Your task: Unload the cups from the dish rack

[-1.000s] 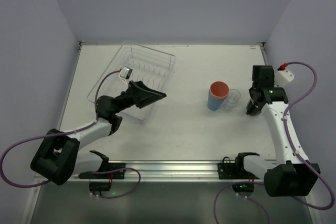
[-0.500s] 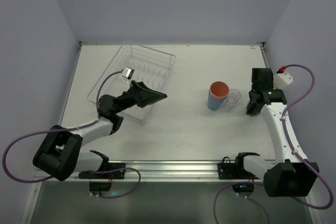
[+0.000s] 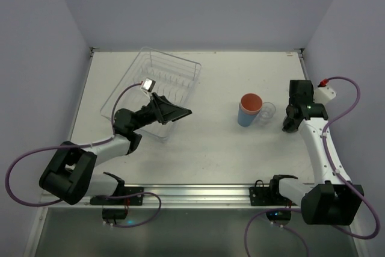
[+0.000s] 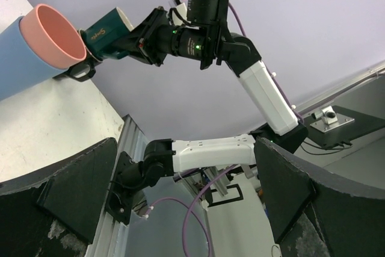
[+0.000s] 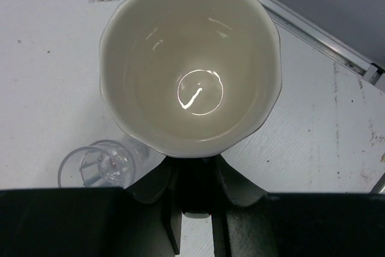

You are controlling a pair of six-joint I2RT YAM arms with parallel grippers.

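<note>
The right pincer (image 3: 288, 124) is clamped on the dark teal mug (image 4: 107, 27), its two fingers pinching the handle. The right wrist view looks straight down into the mug's glossy cream inside. This mug is at the right side of the desk (image 3: 204, 154), well apart from the dish rack (image 3: 162, 73). I cannot tell whether its base rests on the desk or is just above it. Just beside the mug is a small clear glass (image 3: 267, 111), which also shows at the lower left of the right wrist view. The glass stands right next to the salmon-pink tumbler (image 3: 251, 101), and that tumbler is nested inside the light-blue tumbler (image 3: 243, 117). The two make a single stack near the middle right of the desk. The see-through dish rack lies at the far left of the desk, turned at an angle to its edges, with rows of thin prongs showing inside. The left pincer (image 3: 179, 112) is spread wide with nothing between its fingers. It is over the near right edge of the rack and points toward the stack of tumblers. In its wrist view the dark fingers (image 4: 78, 191) frame the right arm, the held mug and the tumbler stack.
</note>
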